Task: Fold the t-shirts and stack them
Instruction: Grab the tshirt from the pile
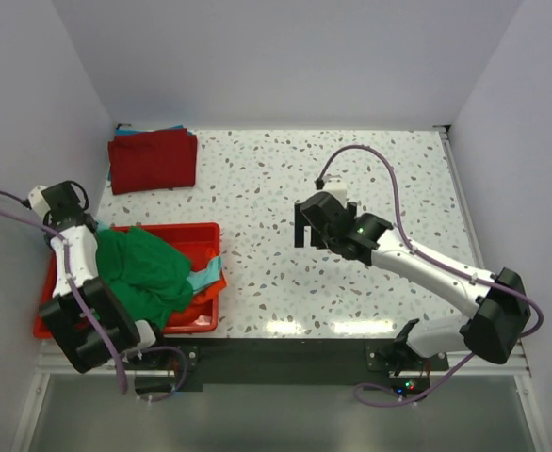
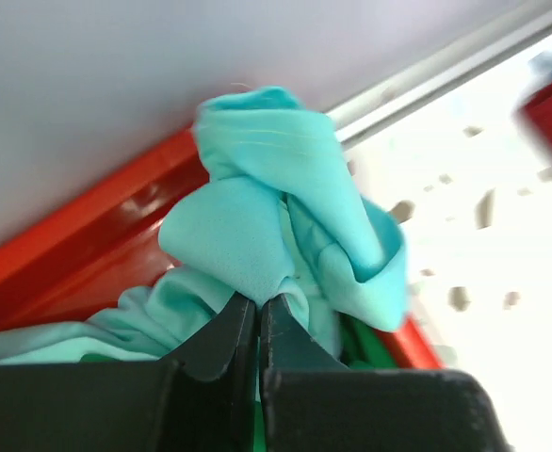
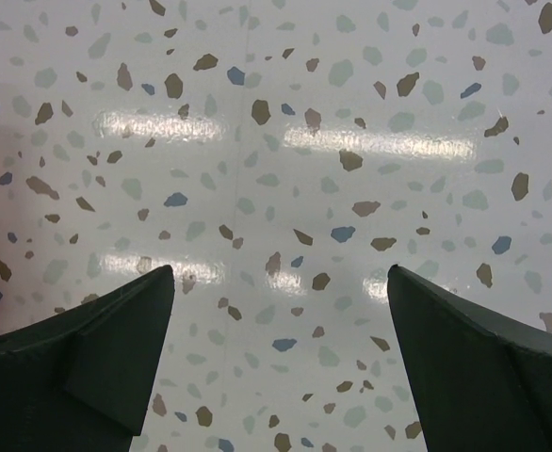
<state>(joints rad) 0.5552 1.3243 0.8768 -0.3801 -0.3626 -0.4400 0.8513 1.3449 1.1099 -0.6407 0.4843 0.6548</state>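
Teal t-shirt [image 2: 276,207] is clenched in the left gripper [image 2: 257,303], apparently over the red bin [image 1: 201,232] at lower left. Right gripper [image 3: 281,273] gapes, centre frame.

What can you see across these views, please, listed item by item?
table: one, white speckled, under everything
bin: one, red, at the table's near left edge
green t-shirt: one, bright green, heaped in the bin
teal t-shirt: one, teal, in the bin, a fold pinched
dark red t-shirt: one, dark red, folded, far left of the table
cloth edge: one, teal-blue, showing from under the dark red t-shirt
left gripper: one, black, shut on the teal t-shirt
right gripper: one, black, open over bare table
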